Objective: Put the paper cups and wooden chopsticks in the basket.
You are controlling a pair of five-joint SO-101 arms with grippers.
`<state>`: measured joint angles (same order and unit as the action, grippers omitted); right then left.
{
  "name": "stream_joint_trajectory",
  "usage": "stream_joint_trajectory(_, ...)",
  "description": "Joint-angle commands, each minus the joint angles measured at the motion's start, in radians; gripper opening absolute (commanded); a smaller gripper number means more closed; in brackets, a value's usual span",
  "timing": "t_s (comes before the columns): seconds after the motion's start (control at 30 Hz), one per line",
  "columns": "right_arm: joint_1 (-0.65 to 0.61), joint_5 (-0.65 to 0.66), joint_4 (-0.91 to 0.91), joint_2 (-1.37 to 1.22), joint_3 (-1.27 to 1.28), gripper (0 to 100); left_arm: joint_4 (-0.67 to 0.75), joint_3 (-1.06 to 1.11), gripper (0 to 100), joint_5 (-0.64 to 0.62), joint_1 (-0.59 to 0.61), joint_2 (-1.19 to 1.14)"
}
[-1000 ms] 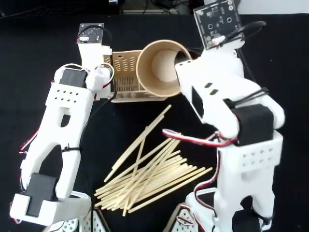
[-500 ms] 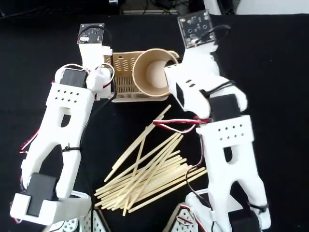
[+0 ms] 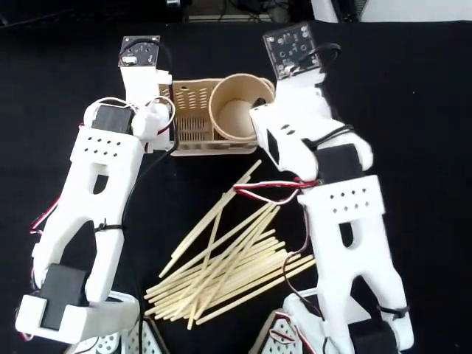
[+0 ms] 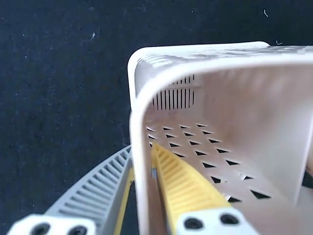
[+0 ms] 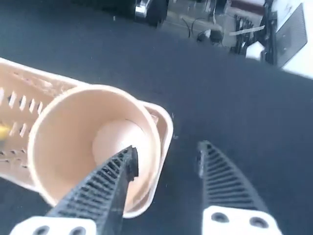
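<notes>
We see the black table (image 3: 413,110) under everything, with the left arm (image 3: 88,199) and the right arm (image 3: 346,214) both stretched out toward its far side. The heap of wooden chopsticks (image 3: 228,265) lies loose on the cloth between the two arms, well behind both pincers and nearer the arm bases.

The basket (image 3: 190,103) sits at the tips of both pincers. The left pincer (image 4: 141,147) is closed on the basket's end wall (image 4: 142,98), with its yellow finger (image 4: 181,181) inside against the perforated floor and its grey finger (image 4: 98,196) outside, the wall pinched between them. We see the rest of the basket running away from that pincer toward the right one.

The paper cup (image 3: 237,118) rests in the end of the basket nearest the right pincer (image 5: 167,147), its mouth tipped toward that pincer. That pincer is spread wide and grips nothing. One black finger (image 5: 105,186) reaches inside the cup (image 5: 73,122), while the other finger (image 5: 222,181) hangs outside, past the cup's rim and the basket's corner (image 5: 164,120), above bare cloth.
</notes>
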<state>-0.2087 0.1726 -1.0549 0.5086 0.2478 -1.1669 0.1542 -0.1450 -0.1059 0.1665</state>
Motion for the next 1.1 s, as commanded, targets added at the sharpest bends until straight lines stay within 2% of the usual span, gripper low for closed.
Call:
stream_joint_trajectory(0.0,-0.008,0.009,-0.083,0.025,-0.217,14.2,0.021,-0.051,7,0.003,-0.007,0.028)
stream_joint_trajectory(0.13,0.008,0.014,-0.206,0.016,-0.429,12.3,0.054,-0.048,7,0.003,-0.005,0.028)
stream_joint_trajectory(0.27,0.109,0.014,-0.252,0.018,-0.469,12.3,0.074,-0.054,7,0.003,-0.007,0.028)
stream_joint_trajectory(0.37,0.195,0.015,-0.250,0.018,-0.426,12.3,0.106,-0.053,9,0.003,-0.005,0.028)
stream_joint_trajectory(0.53,0.252,0.054,-0.250,0.025,-0.343,12.1,0.135,-0.053,20,-0.003,-0.004,0.029)
stream_joint_trajectory(0.83,0.253,0.051,-0.213,0.025,-0.236,12.1,0.222,-0.062,18,-0.003,0.093,0.040)
stream_joint_trajectory(1.07,0.253,0.051,-0.098,0.025,-0.079,12.1,0.226,-0.214,18,-0.003,0.104,0.040)
